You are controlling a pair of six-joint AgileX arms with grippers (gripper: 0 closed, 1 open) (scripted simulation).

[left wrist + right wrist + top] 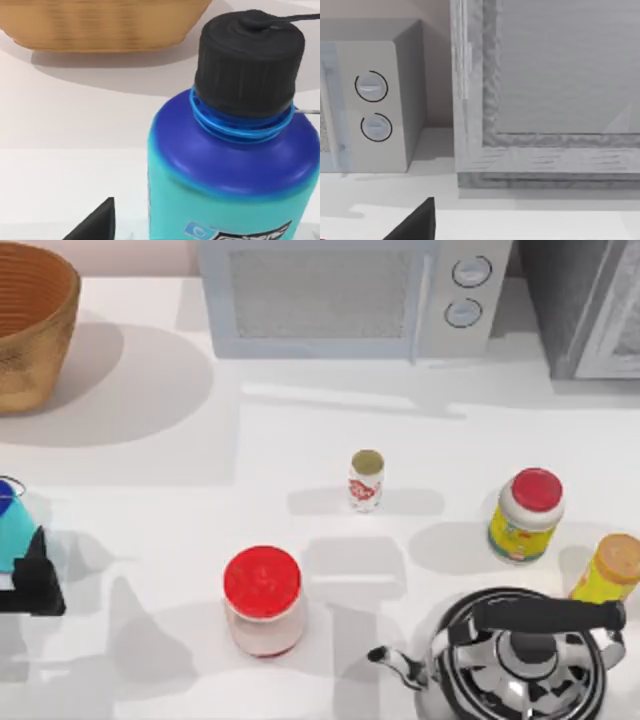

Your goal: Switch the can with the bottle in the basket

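Note:
The bottle (8,525) stands on the table at the far left edge; up close it is turquoise with a dark blue shoulder and a black cap (235,150). My left gripper (32,575) is right beside it, open, one dark fingertip (95,225) a small gap from the bottle's side. The wicker basket (30,330) stands at the back left, beyond the bottle (100,25). Mid-table, the small white can (366,480) with red print stands upright. One fingertip (415,225) of my parked right gripper shows, facing the back right corner, open.
A microwave (340,295) and a grey appliance (590,300) line the back edge. A red-lidded pale jar (262,600) stands front centre. On the right stand a yellow-label jar (525,515), a yellow container (610,570) and a steel kettle (525,660).

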